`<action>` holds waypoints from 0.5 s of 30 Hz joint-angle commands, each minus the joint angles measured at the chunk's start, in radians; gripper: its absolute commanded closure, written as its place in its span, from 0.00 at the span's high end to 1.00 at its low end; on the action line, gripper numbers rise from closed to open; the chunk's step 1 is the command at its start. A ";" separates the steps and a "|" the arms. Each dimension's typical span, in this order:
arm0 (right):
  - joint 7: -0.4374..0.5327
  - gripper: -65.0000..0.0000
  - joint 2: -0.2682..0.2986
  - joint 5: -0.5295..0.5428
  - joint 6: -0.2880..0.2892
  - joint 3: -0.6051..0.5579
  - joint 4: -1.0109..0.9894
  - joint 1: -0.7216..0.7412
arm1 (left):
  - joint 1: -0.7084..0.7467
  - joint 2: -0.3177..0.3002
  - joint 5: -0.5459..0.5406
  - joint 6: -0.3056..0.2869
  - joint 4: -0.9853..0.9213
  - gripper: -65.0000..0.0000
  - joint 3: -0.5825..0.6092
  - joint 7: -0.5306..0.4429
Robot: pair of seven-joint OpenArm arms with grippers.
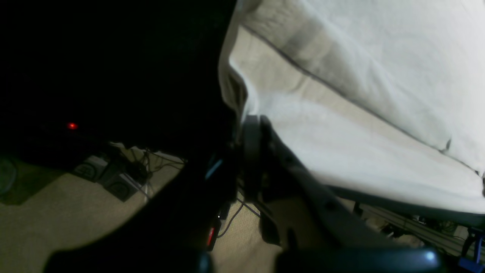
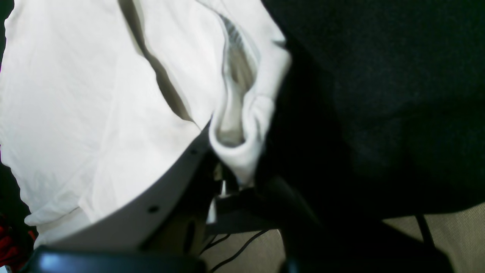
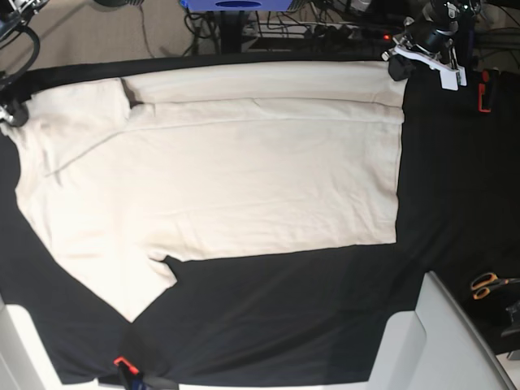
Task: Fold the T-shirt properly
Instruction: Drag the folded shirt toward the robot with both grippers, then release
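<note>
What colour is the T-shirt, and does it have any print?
Plain cream, off-white T-shirt with no print visible; it shows best in the base view, against the black table cover.

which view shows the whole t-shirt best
The base view: the T-shirt lies spread across the black table, whole outline visible. The left wrist view shows only part of it, with a hemmed edge pinched by the left gripper; the right wrist view shows only part of it, with bunched fabric at the right gripper.

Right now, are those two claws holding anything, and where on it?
Both grip the T-shirt: the left gripper pinches its far hem corner, the right gripper a bunched fold near the shoulder end.
</note>
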 commanded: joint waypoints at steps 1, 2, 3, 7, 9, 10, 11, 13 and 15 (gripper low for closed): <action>0.015 0.00 0.027 0.017 0.004 0.009 0.021 -0.008 | -0.005 -0.012 -0.005 0.004 0.014 0.00 -0.006 -0.022; 0.016 0.00 0.027 0.017 0.004 0.009 0.021 -0.008 | -0.007 -0.015 -0.005 0.004 0.012 0.00 -0.006 -0.022; 0.018 0.00 0.027 0.017 0.004 0.009 0.021 -0.009 | -0.009 -0.018 -0.005 0.004 0.015 0.00 -0.006 -0.022; 0.022 0.00 0.027 0.018 0.004 0.009 0.021 -0.031 | -0.012 -0.020 -0.005 0.004 0.018 0.00 -0.006 -0.022; 0.021 0.00 0.027 0.018 0.004 0.009 0.021 -0.034 | -0.012 -0.020 -0.004 0.004 0.018 0.00 -0.006 -0.022; 0.021 0.00 0.027 0.018 0.004 0.009 0.021 -0.034 | -0.012 -0.020 -0.004 0.004 0.018 0.00 -0.006 -0.022; 0.019 0.00 0.027 0.018 0.004 0.009 0.021 -0.035 | -0.012 -0.020 -0.004 0.004 0.018 0.00 -0.006 -0.022; 0.015 0.00 0.027 0.018 0.004 0.009 0.021 -0.035 | -0.012 -0.021 0.002 0.004 0.017 0.00 -0.005 -0.022; 0.015 0.01 0.027 0.018 0.004 0.009 0.021 -0.035 | -0.013 -0.021 0.050 0.004 0.018 0.00 -0.005 -0.022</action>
